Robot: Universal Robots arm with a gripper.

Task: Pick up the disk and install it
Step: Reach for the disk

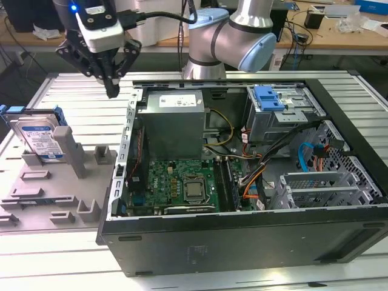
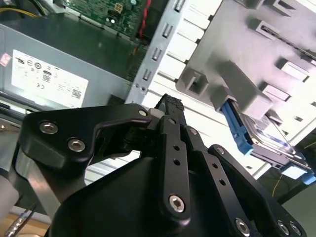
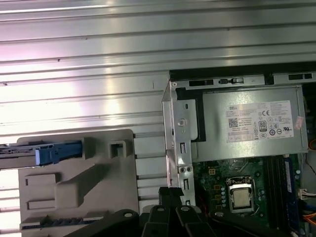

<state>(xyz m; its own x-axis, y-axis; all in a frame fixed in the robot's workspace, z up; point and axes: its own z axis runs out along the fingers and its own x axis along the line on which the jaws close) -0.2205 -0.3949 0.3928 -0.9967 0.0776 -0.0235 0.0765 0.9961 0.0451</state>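
Note:
The disk (image 1: 37, 138), silver with a white-and-blue label and a blue bracket, stands on edge in a slot of the grey fixture (image 1: 60, 182) at the exterior view's left. Both wrist views show it edge-on: the disk (image 2: 269, 143) beside the fixture (image 2: 247, 64), and the blue end of the disk (image 3: 54, 152) at the fixture (image 3: 79, 182). My gripper (image 1: 112, 91) hangs above the table between the fixture and the open computer case, apart from the disk. Its black fingers meet at the tip with nothing between them, as the gripper (image 2: 170, 103) and the gripper (image 3: 170, 192) also look in the wrist views.
The open computer case (image 1: 242, 236) lies on its side to the exterior view's right of the fixture. It holds a grey power supply (image 1: 173, 118), a motherboard (image 1: 182, 182) and a blue-handled drive cage (image 1: 270, 100). The ribbed metal table (image 1: 66, 88) lies under the gripper.

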